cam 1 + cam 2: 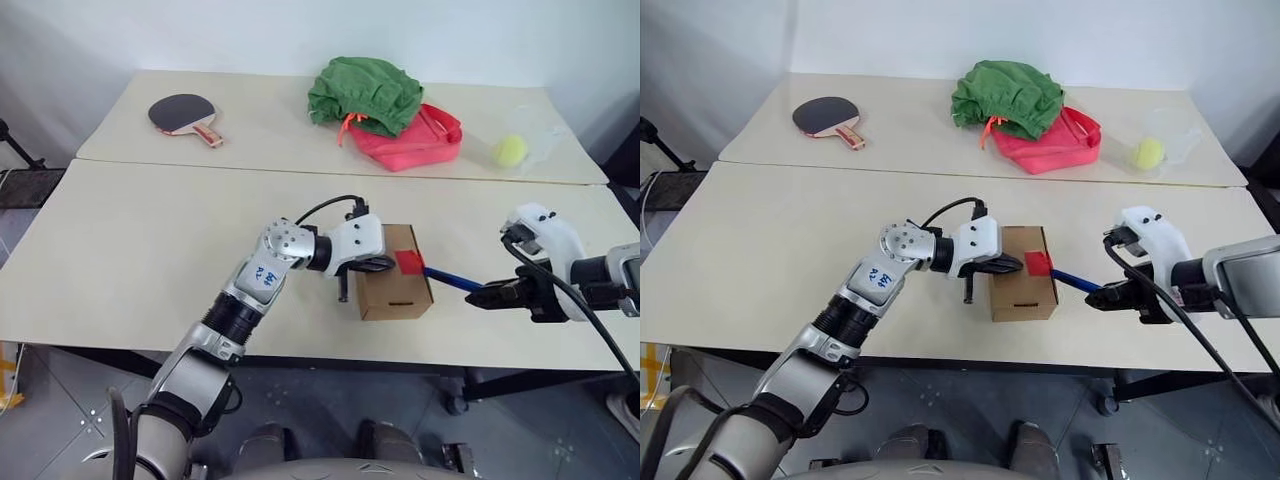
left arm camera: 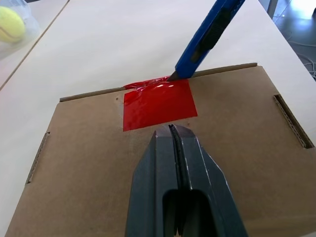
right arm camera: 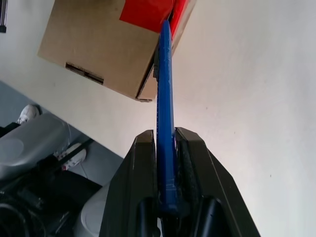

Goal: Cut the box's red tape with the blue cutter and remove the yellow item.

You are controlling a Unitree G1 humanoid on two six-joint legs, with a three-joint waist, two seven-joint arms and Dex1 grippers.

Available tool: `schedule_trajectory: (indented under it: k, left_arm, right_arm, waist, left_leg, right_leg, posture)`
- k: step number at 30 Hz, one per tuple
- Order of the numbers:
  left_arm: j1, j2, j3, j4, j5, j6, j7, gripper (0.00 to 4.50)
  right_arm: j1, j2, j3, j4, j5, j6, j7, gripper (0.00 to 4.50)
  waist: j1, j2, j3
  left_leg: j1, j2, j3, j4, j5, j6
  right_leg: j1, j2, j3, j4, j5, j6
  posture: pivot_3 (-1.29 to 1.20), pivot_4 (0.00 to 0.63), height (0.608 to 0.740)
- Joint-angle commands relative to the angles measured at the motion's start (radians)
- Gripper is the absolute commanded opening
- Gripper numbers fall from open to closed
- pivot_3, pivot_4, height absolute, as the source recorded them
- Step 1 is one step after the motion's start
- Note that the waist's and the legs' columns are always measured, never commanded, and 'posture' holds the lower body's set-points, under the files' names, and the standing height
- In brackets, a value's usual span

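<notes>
The box (image 1: 393, 272) sat near the front edge of the nearer table (image 1: 120, 260), lid up and closed, with the red tape (image 1: 410, 262) stuck across the lid's edge on the side toward the robot's right. The left gripper (image 1: 378, 264) lay on top of the lid, its two black fingers (image 2: 170, 163) clenched together with nothing between them, their tips resting just short of the tape. From the right, the right gripper (image 1: 492, 296) held the blue cutter (image 1: 452, 280) by its rear end, the fingers clamped on either side of the handle, and the cutter reached across a bare stretch of table to the box. In the left wrist view its tip touched the tape at the lid's edge, where the tape looked wrinkled. The lid hid whatever was inside the box, so the yellow item could not be seen. Nothing lay between the cutter and the tape. On the farther table (image 1: 270, 120), well apart from the box, lay a table tennis paddle (image 1: 184, 117), a green cloth (image 1: 366, 93) heaped partly over a pink-red bag (image 1: 420, 140), and a tennis ball (image 1: 509, 150) just beside something of clear plastic (image 1: 540, 135).
</notes>
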Motion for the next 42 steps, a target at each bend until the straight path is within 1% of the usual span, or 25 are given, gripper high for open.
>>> schedule_trajectory:
  k: [1, 6, 11, 14, 18, 22, 24, 26, 28, 29, 30, 32, 33, 34, 37, 39, 40, 41, 42]
  left_arm:
    - [0.043, -0.007, -0.076, 0.042, 0.051, 0.042, -0.007, 0.0]
    - [0.045, -0.006, -0.083, 0.039, 0.051, 0.058, -0.001, 0.0]
    - [0.047, -0.002, -0.088, 0.031, 0.048, 0.065, -0.003, 0.0]
    - [0.048, 0.005, -0.083, 0.024, 0.041, 0.067, -0.008, 0.0]
    - [0.043, 0.022, -0.066, 0.018, 0.027, 0.061, -0.024, 0.0]
    - [0.037, 0.033, -0.042, 0.015, 0.004, 0.056, -0.036, 0.0]
    - [0.033, 0.042, -0.023, 0.015, -0.009, 0.05, -0.042, 0.0]
    - [0.027, 0.054, -0.003, 0.021, -0.018, 0.038, -0.044, 0.0]
    - [0.02, 0.066, 0.017, 0.027, -0.033, 0.022, -0.05, 0.0]
    - [0.017, 0.073, 0.029, 0.027, -0.041, 0.015, -0.054, 0.0]
    - [0.015, 0.079, 0.041, 0.027, -0.052, 0.008, -0.057, 0.0]
    - [0.014, 0.092, 0.062, 0.025, -0.073, -0.013, -0.067, 0.0]
    - [0.012, 0.098, 0.081, 0.022, -0.085, -0.01, -0.063, 0.0]
    - [0.011, 0.104, 0.095, 0.02, -0.095, -0.005, -0.06, 0.0]
    - [0.01, 0.13, 0.132, 0.013, -0.112, 0.003, -0.057, 0.0]
    - [0.013, 0.149, 0.146, 0.007, -0.115, 0.006, -0.056, 0.0]
    - [0.02, 0.162, 0.153, 0.001, -0.113, 0.009, -0.055, 0.0]
    - [0.028, 0.172, 0.16, -0.007, -0.113, 0.014, -0.052, 0.0]
    - [0.039, 0.185, 0.168, -0.018, -0.116, 0.022, -0.053, 0.0]
  right_arm:
    - [0.02, -0.054, -0.001, -0.06, 0.028, 0.018, 0.093, 0.25]
    - [0.116, -0.195, -0.043, -0.107, 0.028, -0.005, 0.228, 0.25]
    - [0.207, -0.265, -0.1, -0.119, 0.028, -0.056, 0.284, 0.25]
    - [0.225, -0.329, -0.167, -0.038, 0.028, -0.02, 0.334, 0.25]
    - [0.213, -0.399, -0.242, 0.139, 0.028, 0.057, 0.336, 0.25]
    - [0.186, -0.424, -0.281, 0.235, 0.028, 0.127, 0.32, 0.25]
    - [0.165, -0.391, -0.311, 0.266, 0.007, 0.167, 0.333, 0.25]
    - [0.183, -0.307, -0.36, 0.308, -0.072, 0.161, 0.299, 0.25]
    - [0.243, -0.19, -0.439, 0.337, -0.164, 0.122, 0.24, 0.25]
    - [0.29, -0.118, -0.489, 0.325, -0.245, 0.086, 0.226, 0.25]
    - [0.335, -0.048, -0.529, 0.307, -0.316, 0.046, 0.227, 0.25]
    - [0.397, 0.092, -0.59, 0.293, -0.402, -0.03, 0.221, 0.25]
    - [0.425, 0.159, -0.592, 0.282, -0.461, -0.081, 0.233, 0.25]
    - [0.449, 0.209, -0.59, 0.263, -0.527, -0.128, 0.255, 0.25]
    - [0.526, 0.323, -0.527, 0.209, -0.798, -0.357, 0.38, 0.25]
    - [0.536, 0.386, -0.503, 0.23, -0.912, -0.459, 0.435, 0.25]
    - [0.542, 0.4, -0.493, 0.25, -0.957, -0.478, 0.456, 0.25]
    - [0.547, 0.41, -0.499, 0.265, -0.981, -0.481, 0.478, 0.6]
    - [0.558, 0.41, -0.518, 0.265, -0.961, -0.446, 0.533, 0.81]
  waist:
    - [0.001, 0.0, 0.0]
    - [0.001, 0.0, 0.0]
    - [0.0, 0.0, 0.0]
    - [0.0, 0.001, -0.001]
    - [-0.001, 0.001, -0.001]
    - [-0.004, 0.001, -0.001]
    - [-0.007, 0.002, -0.001]
    - [-0.01, 0.002, -0.001]
    - [-0.012, -0.002, -0.003]
    - [-0.012, -0.003, -0.003]
    - [-0.012, -0.003, -0.003]
    - [-0.009, -0.002, -0.003]
    - [-0.006, 0.004, -0.002]
    - [-0.003, 0.007, -0.003]
    - [0.0, 0.008, -0.002]
    - [-0.001, 0.009, -0.002]
    - [-0.001, 0.009, -0.002]
    - [-0.001, 0.009, -0.002]
    - [-0.001, 0.009, -0.001]
  left_leg:
    - [0.0, 0.0, 0.0, 0.0, 0.0, 0.0]
    - [0.0, 0.0, 0.0, 0.0, 0.0, 0.0]
    - [0.0, 0.001, 0.0, 0.0, 0.0, 0.0]
    - [0.0, 0.001, 0.0, 0.0, 0.0, 0.0]
    - [0.0, 0.001, 0.0, 0.0, -0.001, 0.0]
    - [0.0, 0.003, 0.001, 0.0, -0.001, -0.001]
    - [0.0, 0.004, 0.002, 0.0, -0.001, -0.002]
    - [0.0, 0.004, 0.002, 0.0, -0.001, -0.002]
    - [0.0, 0.005, 0.003, 0.0, -0.002, -0.002]
    - [0.0, 0.005, 0.003, 0.0, -0.001, -0.002]
    - [0.0, 0.004, 0.003, 0.001, -0.001, -0.002]
    - [0.0, 0.004, 0.004, 0.001, -0.001, -0.003]
    - [-0.001, 0.004, 0.004, 0.003, -0.001, -0.003]
    - [-0.001, 0.003, 0.005, 0.003, -0.001, -0.003]
    - [-0.001, -0.001, 0.005, 0.002, 0.0, -0.004]
    - [-0.002, -0.002, 0.005, 0.002, 0.0, -0.003]
    - [-0.002, -0.002, 0.005, 0.002, 0.0, -0.003]
    - [-0.002, -0.003, 0.006, 0.002, 0.0, -0.003]
    - [-0.002, -0.003, 0.006, 0.002, 0.0, -0.003]
  right_leg:
    - [0.0, 0.0, 0.0, 0.0, 0.0, 0.0]
    - [0.0, 0.0, 0.0, -0.001, 0.0, 0.0]
    - [0.0, 0.0, 0.0, -0.003, 0.0, 0.0]
    - [0.0, 0.0, 0.0, -0.004, 0.0, 0.0]
    - [0.0, -0.001, 0.0, -0.005, 0.0, -0.001]
    - [-0.001, 0.0, -0.001, -0.006, 0.0, -0.004]
    - [-0.002, 0.0, -0.001, -0.005, 0.0, -0.004]
    - [-0.002, 0.001, -0.001, -0.005, 0.0, -0.004]
    - [-0.002, 0.001, -0.001, -0.005, 0.0, -0.005]
    - [-0.002, 0.001, -0.001, -0.005, 0.0, -0.005]
    - [-0.002, 0.001, -0.001, -0.004, 0.0, -0.004]
    - [-0.002, 0.002, -0.002, 0.002, 0.0, -0.004]
    - [-0.003, 0.002, -0.002, 0.003, 0.0, -0.004]
    - [-0.004, 0.002, -0.001, 0.004, 0.001, -0.003]
    - [-0.005, 0.003, -0.001, 0.005, 0.001, -0.003]
    - [-0.005, 0.003, 0.0, 0.005, 0.001, -0.003]
    - [-0.005, 0.003, 0.0, 0.005, 0.001, -0.002]
    - [-0.005, 0.003, 0.001, 0.005, 0.001, -0.002]
    - [-0.005, 0.003, 0.001, 0.004, 0.001, -0.002]
  posture:
    - [0.0, 0.15, 0.74]
    - [0.0, 0.15, 0.74]
    - [0.0, 0.15, 0.74]
    - [0.0, 0.15, 0.74]
    - [0.0, 0.15, 0.74]
    - [0.0, 0.15, 0.74]
    - [0.0, 0.15, 0.74]
    - [0.0, 0.15, 0.74]
    - [0.0, 0.15, 0.74]
    - [0.0, 0.15, 0.74]
    - [0.0, 0.15, 0.74]
    - [0.0, 0.15, 0.74]
    - [0.0, 0.15, 0.74]
    - [0.0, 0.15, 0.74]
    - [0.0, 0.15, 0.74]
    - [0.0, 0.15, 0.74]
    - [0.0, 0.15, 0.74]
    - [0.0, 0.15, 0.74]
    - [0.0, 0.15, 0.74]
